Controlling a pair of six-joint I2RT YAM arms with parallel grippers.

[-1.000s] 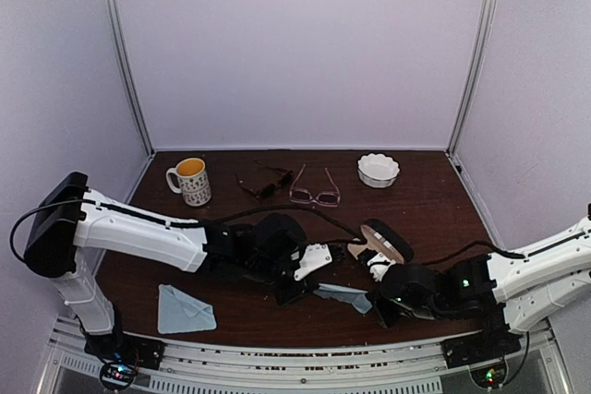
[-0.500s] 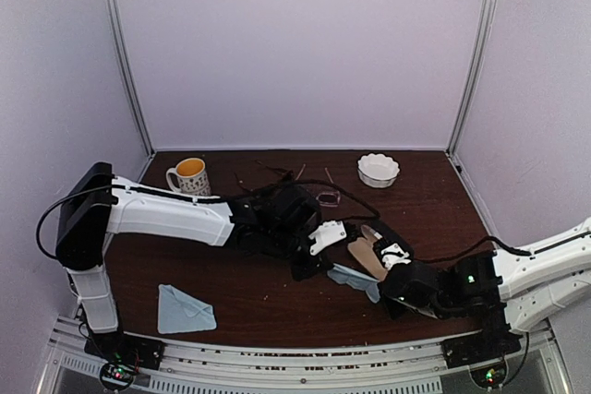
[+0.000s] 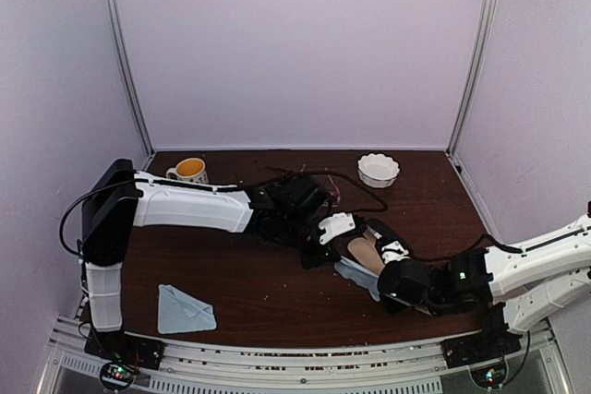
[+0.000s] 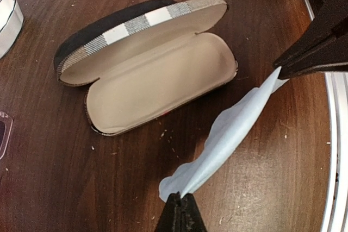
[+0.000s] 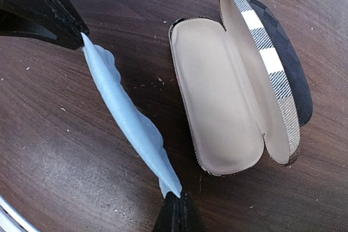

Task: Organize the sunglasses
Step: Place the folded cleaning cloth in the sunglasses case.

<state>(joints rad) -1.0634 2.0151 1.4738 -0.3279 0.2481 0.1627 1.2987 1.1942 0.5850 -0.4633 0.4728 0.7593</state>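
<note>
Top view: both arms meet mid-table. We see the left fingers [image 3: 325, 260] and right fingers [image 3: 380, 291] each pinched fully closed on one end of a pale blue cloth [image 3: 355, 274], w/ the open striped case [image 3: 367, 248] just beyond it. The sunglasses [image 3: 302, 171] sit toward the far edge, mostly hidden by the left arm; only thin temple tips poke out, so we can't tell their exact lie. A mug [image 3: 189, 170], a white bowl [image 3: 379, 170] and a second cloth [image 3: 185, 309] are well apart from the action.

Left wrist view: the left fingers [image 4: 182, 215] clamp the cloth [image 4: 228, 134] at its near corner, the right fingers [image 4: 315, 52] hold the other end, and it hangs stretched between them above the table [image 4: 65, 199]. The case [image 4: 147, 74] lies empty beside the cloth, long axis approx. parallel to it. A pink-rimmed bit at the left edge is probably a lens of one pair.

Right wrist view: same grip from the other side. The right fingers [image 5: 178, 213] are shut on the cloth [image 5: 128, 118], w/ the case [image 5: 234, 96] alongside.

Our read: neither pair is in a case yet. The glasses lie off to the left and back of the case, and the left arm is nearer.
</note>
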